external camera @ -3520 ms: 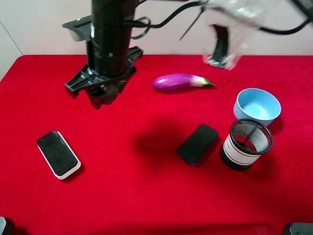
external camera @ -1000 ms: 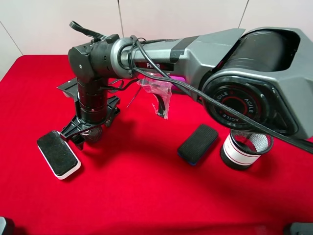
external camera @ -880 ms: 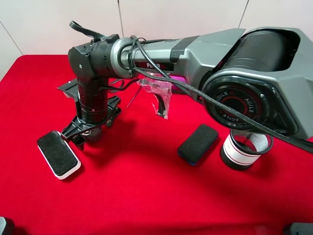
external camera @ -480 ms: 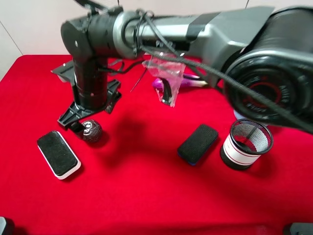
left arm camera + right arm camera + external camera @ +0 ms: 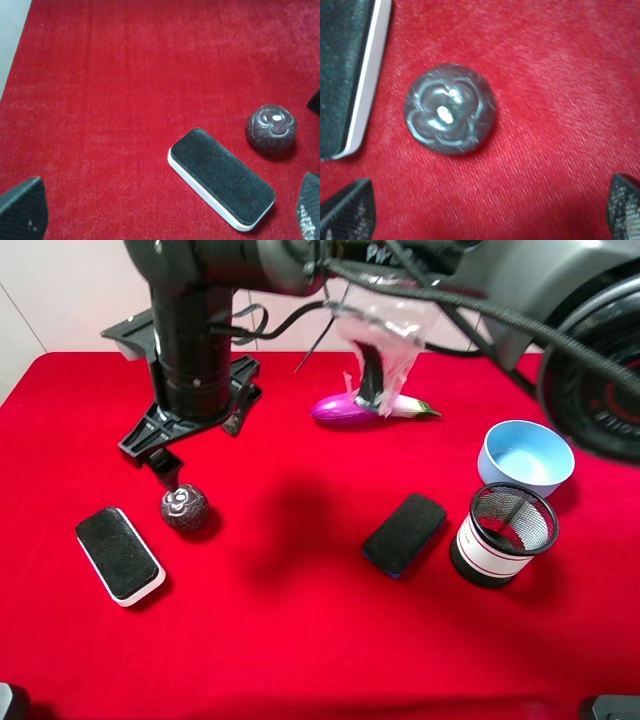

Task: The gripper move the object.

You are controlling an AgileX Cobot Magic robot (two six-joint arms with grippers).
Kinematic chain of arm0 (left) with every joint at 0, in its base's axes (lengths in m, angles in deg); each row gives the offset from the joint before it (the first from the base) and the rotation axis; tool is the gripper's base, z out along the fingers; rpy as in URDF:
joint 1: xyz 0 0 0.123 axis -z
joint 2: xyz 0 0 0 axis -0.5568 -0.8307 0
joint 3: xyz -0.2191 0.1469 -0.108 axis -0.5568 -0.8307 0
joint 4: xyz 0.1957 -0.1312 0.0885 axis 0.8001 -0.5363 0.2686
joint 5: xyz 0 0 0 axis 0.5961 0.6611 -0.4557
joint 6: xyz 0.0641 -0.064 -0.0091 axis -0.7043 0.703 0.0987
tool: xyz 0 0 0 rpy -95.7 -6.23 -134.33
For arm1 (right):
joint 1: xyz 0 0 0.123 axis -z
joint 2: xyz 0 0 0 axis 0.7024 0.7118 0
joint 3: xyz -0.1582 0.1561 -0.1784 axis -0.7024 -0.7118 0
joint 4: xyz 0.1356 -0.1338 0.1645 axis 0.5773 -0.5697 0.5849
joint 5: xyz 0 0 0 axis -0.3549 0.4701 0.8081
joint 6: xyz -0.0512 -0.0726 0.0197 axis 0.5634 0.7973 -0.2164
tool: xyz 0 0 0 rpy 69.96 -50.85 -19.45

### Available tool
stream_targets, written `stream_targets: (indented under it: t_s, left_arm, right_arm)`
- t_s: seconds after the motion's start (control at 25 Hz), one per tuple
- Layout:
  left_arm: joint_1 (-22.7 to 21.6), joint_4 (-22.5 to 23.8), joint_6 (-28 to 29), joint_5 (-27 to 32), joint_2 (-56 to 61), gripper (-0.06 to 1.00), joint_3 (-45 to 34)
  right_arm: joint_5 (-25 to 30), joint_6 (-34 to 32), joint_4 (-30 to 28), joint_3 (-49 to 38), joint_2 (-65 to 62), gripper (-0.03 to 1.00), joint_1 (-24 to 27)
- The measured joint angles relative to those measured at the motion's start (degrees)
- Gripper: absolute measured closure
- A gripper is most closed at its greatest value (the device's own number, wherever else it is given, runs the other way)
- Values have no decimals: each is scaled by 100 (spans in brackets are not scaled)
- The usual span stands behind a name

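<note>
The small dark ball with white markings [image 5: 184, 508] lies on the red cloth, just right of a white-edged black eraser [image 5: 119, 553]. My right gripper [image 5: 200, 445], a black claw on the big grey arm reaching across to the left, hangs open a little above the ball and holds nothing. In the right wrist view the ball [image 5: 450, 115] sits free between the spread fingertips [image 5: 350, 210]. The left wrist view shows the ball [image 5: 271, 127] beyond the eraser [image 5: 222, 177]. My left gripper [image 5: 165, 215] is open and empty; it is out of the high view.
A purple eggplant [image 5: 365, 406] lies at the back middle. A blue bowl [image 5: 525, 455] and a mesh cup [image 5: 503, 533] stand at the right. A second black eraser [image 5: 404, 533] lies left of the cup. A plastic tag [image 5: 380, 335] hangs from the arm.
My right gripper carried the ball down beside the white-edged eraser, opened, and rose. The ball now rests on the cloth, free of the fingers.
</note>
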Motion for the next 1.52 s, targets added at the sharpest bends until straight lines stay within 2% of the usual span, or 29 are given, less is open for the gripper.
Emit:
stream_targets:
  t_s: [0.2, 0.8, 1.08, 1.52]
  left_arm:
    - [0, 0, 0, 0, 0, -5, 0]
    - [0, 0, 0, 0, 0, -5, 0]
    - [0, 0, 0, 0, 0, -5, 0]
    - [0, 0, 0, 0, 0, -5, 0]
  right_arm:
    - [198, 0, -32, 0, -187, 28, 134]
    - [250, -34, -247, -80, -1466, 28, 809]
    - [256, 87, -291, -940, -2445, 28, 1107]
    - [262, 107, -548, -2467, -3715, 28, 1121]
